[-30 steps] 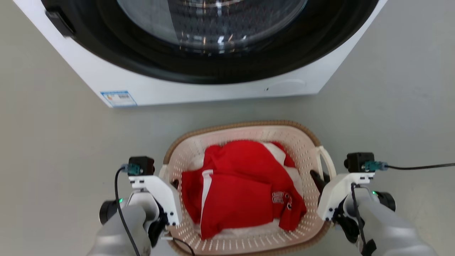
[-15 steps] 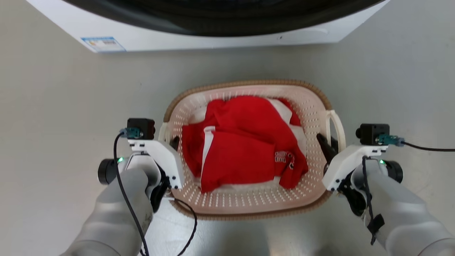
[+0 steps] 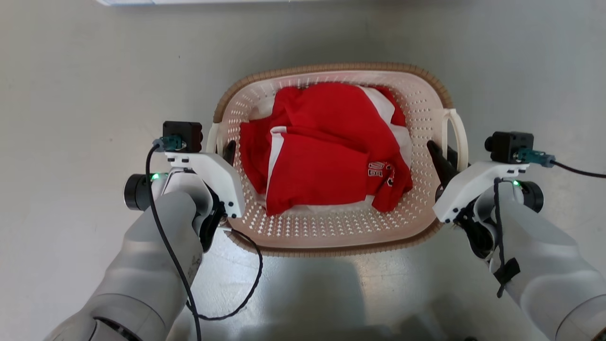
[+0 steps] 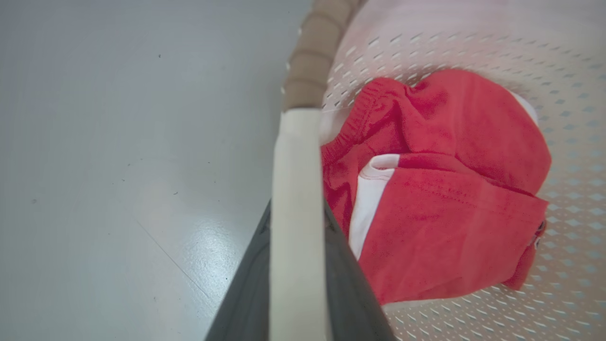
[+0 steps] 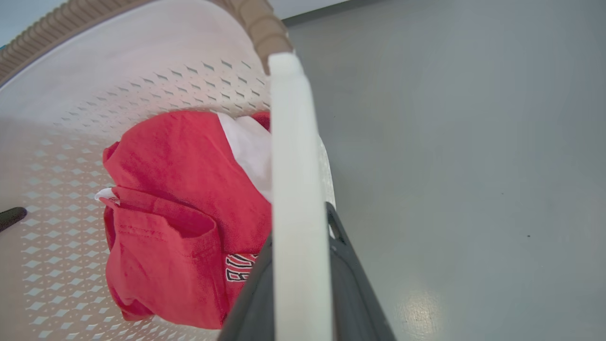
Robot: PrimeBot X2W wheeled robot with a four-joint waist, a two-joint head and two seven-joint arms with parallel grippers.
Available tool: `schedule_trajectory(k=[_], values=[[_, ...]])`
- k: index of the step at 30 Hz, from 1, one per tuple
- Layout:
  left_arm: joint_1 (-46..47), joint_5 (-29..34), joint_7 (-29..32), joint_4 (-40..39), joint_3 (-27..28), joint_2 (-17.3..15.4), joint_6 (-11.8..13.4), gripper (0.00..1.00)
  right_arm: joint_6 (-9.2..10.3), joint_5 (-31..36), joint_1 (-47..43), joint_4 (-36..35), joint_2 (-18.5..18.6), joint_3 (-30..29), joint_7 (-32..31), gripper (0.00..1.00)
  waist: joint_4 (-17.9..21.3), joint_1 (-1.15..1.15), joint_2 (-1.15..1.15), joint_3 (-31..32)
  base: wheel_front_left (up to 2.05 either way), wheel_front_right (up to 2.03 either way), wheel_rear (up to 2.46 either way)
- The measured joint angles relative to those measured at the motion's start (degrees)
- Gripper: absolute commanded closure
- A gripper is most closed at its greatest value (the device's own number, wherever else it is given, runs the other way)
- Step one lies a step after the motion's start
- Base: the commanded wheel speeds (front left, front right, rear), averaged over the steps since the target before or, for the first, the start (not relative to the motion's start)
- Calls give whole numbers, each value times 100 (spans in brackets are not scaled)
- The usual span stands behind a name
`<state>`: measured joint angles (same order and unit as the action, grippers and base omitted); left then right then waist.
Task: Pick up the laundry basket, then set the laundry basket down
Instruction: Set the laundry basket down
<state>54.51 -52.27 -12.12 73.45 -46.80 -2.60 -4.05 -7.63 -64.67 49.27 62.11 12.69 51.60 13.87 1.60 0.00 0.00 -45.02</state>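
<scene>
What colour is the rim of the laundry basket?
Tan-brown, woven-look rim on the laundry basket; clearest in the head view.

red garment (image 3: 326,156), grey floor (image 3: 71,71)

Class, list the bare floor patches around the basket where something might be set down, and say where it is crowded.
Bare floor lies left of the left gripper, right of the right gripper, and beyond the basket rim's far side. Crowded: inside the basket, under red clothes, and at both handles, each clamped by a gripper.
</scene>
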Motion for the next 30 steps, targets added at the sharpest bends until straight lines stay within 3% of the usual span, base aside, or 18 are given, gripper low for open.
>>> schedule_trajectory(k=[19,21,22,30], values=[[348,35,-108,5,-55,44,52,100,1,366,153,-120,59,-538,9,98,-81,0,0,-624,0,0,0],[349,40,-108,12,-75,45,52,21,1,391,153,-115,57,-604,18,60,-89,0,0,-634,0,0,0],[348,40,-109,23,-86,34,52,0,1,413,155,-94,69,-657,29,0,-91,0,0,-636,0,0,0],[348,40,-125,57,-96,-76,54,0,5,554,155,-41,113,-907,33,0,-93,0,0,-598,0,0,0]])
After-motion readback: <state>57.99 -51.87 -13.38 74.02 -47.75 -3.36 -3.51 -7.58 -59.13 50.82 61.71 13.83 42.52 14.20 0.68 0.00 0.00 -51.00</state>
